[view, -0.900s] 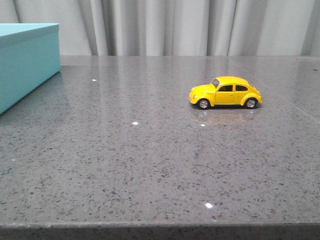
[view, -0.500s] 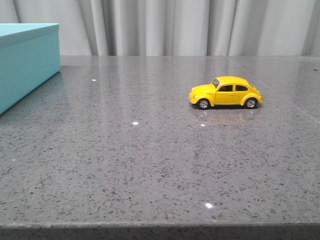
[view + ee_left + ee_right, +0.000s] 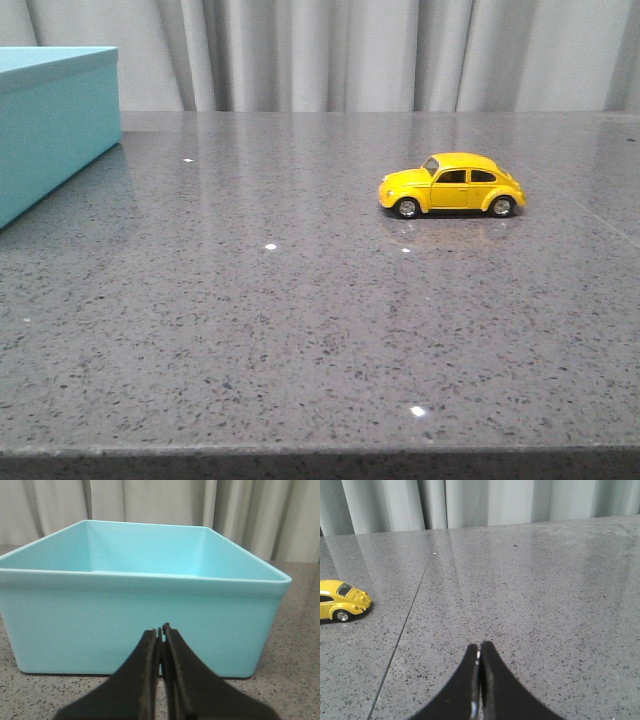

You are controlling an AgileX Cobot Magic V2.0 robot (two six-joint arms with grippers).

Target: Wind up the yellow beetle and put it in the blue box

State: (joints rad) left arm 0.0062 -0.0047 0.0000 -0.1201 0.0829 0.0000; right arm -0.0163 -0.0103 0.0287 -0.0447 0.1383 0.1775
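Grey speckled bench (image 3: 300, 330). One blue box (image 3: 50, 120), open-topped, at left rear edge. One yellow beetle (image 3: 452, 185), upright on four wheels, right of centre, well apart from box; long axis sideways, nose toward left. Left fingers (image 3: 161, 637) pressed together, empty. Right fingers (image 3: 480, 652) likewise, empty.

Nothing has changed on the table (image 3: 300, 330) since earlier.

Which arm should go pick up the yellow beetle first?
Right. The yellow beetle sits on the robot's right side and shows in the right gripper's view; the left gripper faces the blue box.
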